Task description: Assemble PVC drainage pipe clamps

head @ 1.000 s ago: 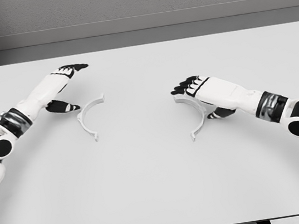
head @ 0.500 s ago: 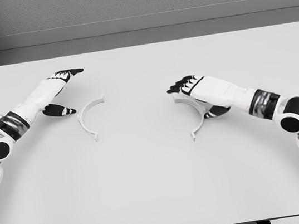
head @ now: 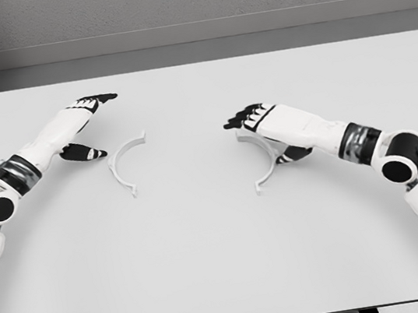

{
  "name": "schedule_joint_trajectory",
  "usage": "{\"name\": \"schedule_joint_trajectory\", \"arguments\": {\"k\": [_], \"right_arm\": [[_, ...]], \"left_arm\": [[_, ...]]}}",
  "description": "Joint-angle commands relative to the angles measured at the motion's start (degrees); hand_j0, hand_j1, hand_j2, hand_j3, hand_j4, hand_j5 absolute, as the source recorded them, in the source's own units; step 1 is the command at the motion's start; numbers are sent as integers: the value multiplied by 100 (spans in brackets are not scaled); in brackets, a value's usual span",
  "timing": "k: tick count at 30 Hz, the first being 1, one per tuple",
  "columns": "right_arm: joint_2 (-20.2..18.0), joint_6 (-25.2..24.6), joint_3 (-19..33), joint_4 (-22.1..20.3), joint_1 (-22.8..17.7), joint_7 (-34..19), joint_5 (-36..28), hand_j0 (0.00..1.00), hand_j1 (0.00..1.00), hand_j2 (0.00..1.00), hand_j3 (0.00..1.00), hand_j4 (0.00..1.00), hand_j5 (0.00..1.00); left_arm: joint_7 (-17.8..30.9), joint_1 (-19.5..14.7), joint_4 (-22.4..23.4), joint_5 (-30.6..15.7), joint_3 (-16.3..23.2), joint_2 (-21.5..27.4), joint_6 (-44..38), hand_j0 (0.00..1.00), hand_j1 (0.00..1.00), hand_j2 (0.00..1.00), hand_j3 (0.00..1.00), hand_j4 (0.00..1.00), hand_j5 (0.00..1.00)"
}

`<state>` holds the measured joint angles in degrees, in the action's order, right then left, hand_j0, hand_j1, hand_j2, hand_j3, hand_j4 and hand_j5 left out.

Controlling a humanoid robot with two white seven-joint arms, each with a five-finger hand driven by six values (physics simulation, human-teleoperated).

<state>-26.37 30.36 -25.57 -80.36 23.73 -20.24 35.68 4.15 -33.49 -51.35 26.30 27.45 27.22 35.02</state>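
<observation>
Two white half-ring clamp pieces lie on the white tabletop [head: 225,264]; the left clamp half [head: 123,163] is the landmark, lying flat with its open side facing right; the left hand [head: 83,132] is just to its left, fingers spread wide and holding nothing, thumb close to the piece but not touching it; the right clamp half [head: 265,165] lies well to the right of the landmark, open side facing left; the right hand [head: 261,123] sits on top of that piece, fingers reaching over its upper end; whether it grips the piece, I cannot tell.
</observation>
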Motion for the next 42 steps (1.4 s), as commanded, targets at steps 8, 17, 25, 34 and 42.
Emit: {"name": "schedule_joint_trajectory", "arguments": {"k": [8, 17, 25, 34, 42], "right_arm": [[158, -144, -247, 20, 123, -7, -8, 100, 100, 100, 100, 100, 100], [299, -250, -273, 55, 220, 2, 97, 100, 100, 100, 100, 100, 100], [396, -487, -238, 565, 571, 20, 97, 100, 100, 100, 100, 100, 100], [686, -469, -308, 1057, 809, 28, 106, 100, 100, 100, 100, 100, 100], [818, -469, -431, 1039, 817, 20, 132, 100, 100, 100, 100, 100, 100]], "left_arm": [[-2, 26, -42, -28, 15, -24, -2, 100, 100, 100, 100, 100, 100], [-11, 70, -297, -20, 15, -24, -2, 100, 100, 100, 100, 100, 100], [-2, 114, -376, -2, 23, -85, -2, 100, 100, 100, 100, 100, 100], [-11, 281, -657, -20, -3, -112, -2, 100, 100, 100, 100, 100, 100], [-19, 237, -666, -90, -100, 257, -2, 100, 100, 100, 100, 100, 100]]}}
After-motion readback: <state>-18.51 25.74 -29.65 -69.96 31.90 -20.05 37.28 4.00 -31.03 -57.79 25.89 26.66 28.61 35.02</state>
